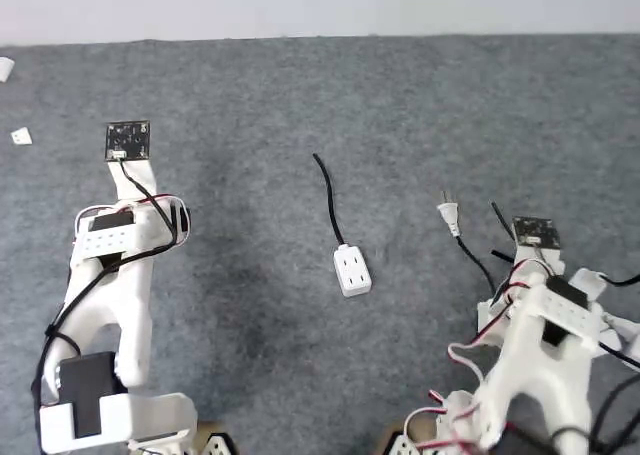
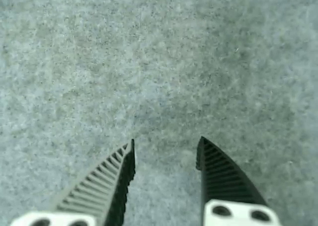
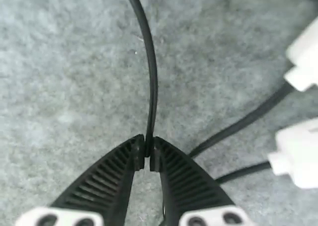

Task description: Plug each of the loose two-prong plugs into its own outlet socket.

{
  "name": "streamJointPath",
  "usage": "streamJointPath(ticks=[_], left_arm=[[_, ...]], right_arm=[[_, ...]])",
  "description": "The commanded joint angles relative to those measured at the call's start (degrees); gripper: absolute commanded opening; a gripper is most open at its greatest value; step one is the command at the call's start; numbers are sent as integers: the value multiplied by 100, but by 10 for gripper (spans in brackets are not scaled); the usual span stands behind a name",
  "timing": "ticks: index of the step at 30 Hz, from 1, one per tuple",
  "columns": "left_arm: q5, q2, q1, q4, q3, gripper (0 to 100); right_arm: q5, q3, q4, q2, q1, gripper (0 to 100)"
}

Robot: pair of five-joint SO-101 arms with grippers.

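A white two-prong plug (image 1: pixel 449 215) lies loose on the grey worktop (image 1: pixel 260 105), prongs pointing away from the arms, near the right arm. Its black cord (image 3: pixel 150 82) is pinched between the tips of the right claw (image 3: pixel 147 156). The white outlet socket (image 1: pixel 352 271) sits mid-worktop, apart from the plug. The left claw (image 2: pixel 166 156) hangs apart over bare worktop.

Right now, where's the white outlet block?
High view: the outlet block lies mid-table, between the left arm and right arm, the loose plug nearest on its right.
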Motion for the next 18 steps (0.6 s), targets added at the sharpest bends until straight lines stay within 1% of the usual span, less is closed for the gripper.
streamJointPath(ticks=[1, 5, 9, 12, 15, 18], left_arm=[[-53, -26, 18, 26, -242, 195], [-53, -26, 18, 26, -242, 195], [-53, -26, 18, 26, -242, 195], [-53, -26, 18, 26, -242, 195], [-53, -26, 18, 26, -242, 195], [-53, -26, 18, 26, -242, 195]], right_arm=[[9, 26, 462, -1349, 22, 9], [18, 176, 945, -3160, -31, 8], [44, 334, 1156, -4884, -400, 8], [44, 334, 1288, -5868, -567, 8], [26, 176, 1446, -6343, -822, 8], [18, -88, 1429, -6211, -1112, 8]])
